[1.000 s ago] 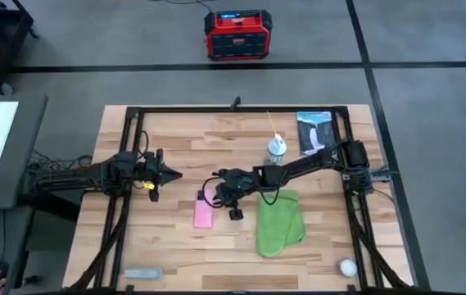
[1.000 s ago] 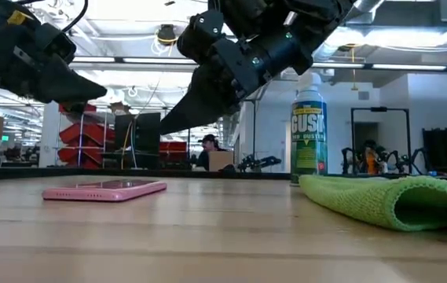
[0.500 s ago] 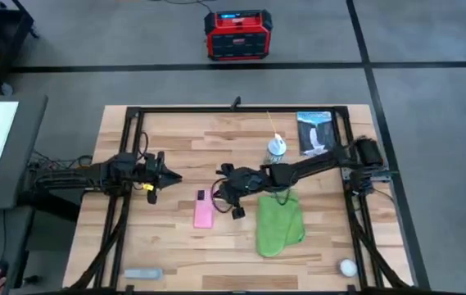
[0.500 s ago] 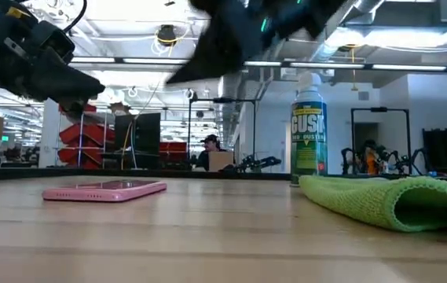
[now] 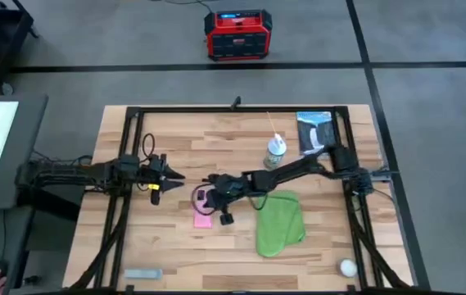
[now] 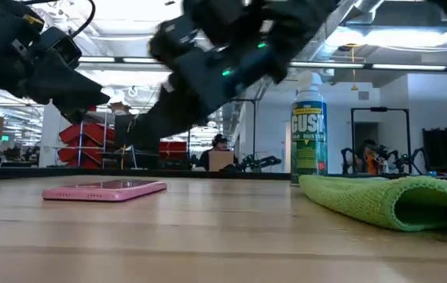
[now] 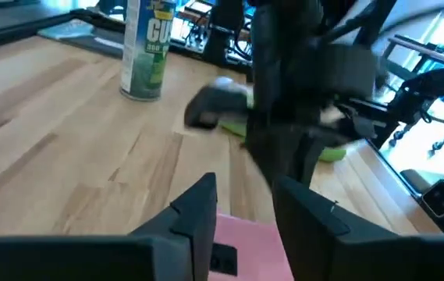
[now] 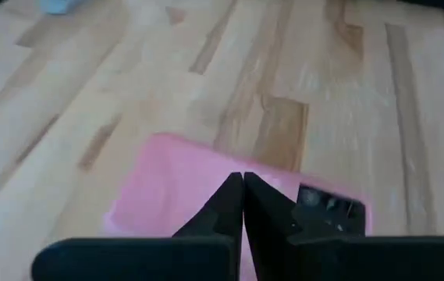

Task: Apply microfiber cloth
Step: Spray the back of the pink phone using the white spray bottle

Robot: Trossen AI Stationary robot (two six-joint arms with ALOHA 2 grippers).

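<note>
Reaching in from the table's left edge, the left arm holds its left gripper (image 5: 169,174) above bare wood, just left of the pink phone (image 5: 202,218); in the left wrist view its two fingers (image 7: 198,215) stand apart with a narrow gap, nothing between them. A small grey object (image 5: 142,273) lies near the front edge, well apart from everything else. The phone lies flat on the wooden table (image 5: 192,143), screen side down so far as the low view shows. Over it hangs the right gripper (image 5: 205,197), stretched across from the right side; the low view shows it raised clear of the phone, and in the right wrist view its fingertips (image 8: 243,195) are pressed together, gripping nothing, with the pink phone directly beneath. Farther right, the microfiber cloth (image 5: 280,222) lies loosely folded on the table, apart from the phone and untouched by either gripper. Behind the cloth stands a spray can (image 5: 275,152), upright. A dark packet (image 5: 315,131) lies at the far right corner, and a small white ball (image 5: 347,267) sits near the front right corner.
</note>
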